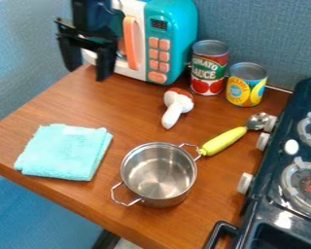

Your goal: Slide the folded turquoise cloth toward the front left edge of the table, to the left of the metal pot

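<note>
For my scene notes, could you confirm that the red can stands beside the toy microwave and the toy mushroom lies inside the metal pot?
Not quite: the camera view shows the toy mushroom lying on the table, outside the metal pot. The red can does stand beside the toy microwave.

Steel pot (159, 174), bare metal, smooth and shiny inside and out; left of it, a folded cloth (64, 151), matt, soft-looking and rough in its pile; above it, a toy mushroom (177, 106), smooth, plastic-looking. Above and right of the pot, two cans (209, 68) (246, 85) with bare metal tops and printed labels, and a utensil (224, 141) with smooth plastic-looking handle and shiny metal head. Beneath the pot, wood-grained tabletop (129, 121), smooth, faintly glossy; right of it, a glossy dark stove (275, 206).
</note>
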Tool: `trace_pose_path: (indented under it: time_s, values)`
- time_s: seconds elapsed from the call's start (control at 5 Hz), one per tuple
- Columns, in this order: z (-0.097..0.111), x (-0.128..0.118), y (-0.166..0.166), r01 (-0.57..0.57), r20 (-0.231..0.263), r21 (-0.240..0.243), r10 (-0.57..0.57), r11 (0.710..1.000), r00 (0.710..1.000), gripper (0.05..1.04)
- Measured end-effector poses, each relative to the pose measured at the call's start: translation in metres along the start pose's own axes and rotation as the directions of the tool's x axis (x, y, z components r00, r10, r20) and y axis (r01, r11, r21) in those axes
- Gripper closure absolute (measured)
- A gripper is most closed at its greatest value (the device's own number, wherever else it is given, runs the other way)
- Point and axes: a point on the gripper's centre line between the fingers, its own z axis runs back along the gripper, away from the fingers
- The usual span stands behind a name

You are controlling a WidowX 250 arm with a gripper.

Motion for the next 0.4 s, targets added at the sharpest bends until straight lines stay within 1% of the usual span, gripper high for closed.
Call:
trace_pose_path:
  time_s: [0.2, 0.4]
  values:
    - [-0.002, 0.009, -0.017, 0.068, 0.019, 0.006, -0.069, 0.998, 0.997, 0.083]
    - [-0.017, 0.015, -0.026, 0.077, 0.006, -0.003, -0.077, 0.997, 0.997, 0.083]
